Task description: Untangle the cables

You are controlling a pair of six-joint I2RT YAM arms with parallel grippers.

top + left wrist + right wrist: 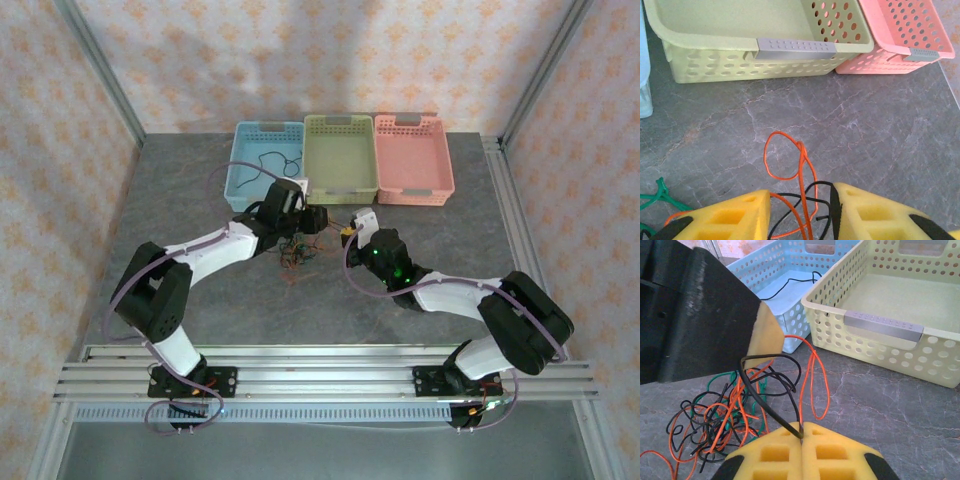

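Your right fingers [807, 437] pinch a black cable [771, 410] from the tangle [722, 415] beside them, so shut your spread left fingers [842, 197] on the orange cable [803, 185] between them and pull gently.

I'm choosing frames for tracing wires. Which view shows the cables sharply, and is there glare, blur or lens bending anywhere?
Top view: soft even light, no glare, but the cables are too fine to tell apart. Left wrist view: orange cable sharp; green basket rim slightly bowed by the lens. Right wrist view: the cables crisp, nothing washed out.
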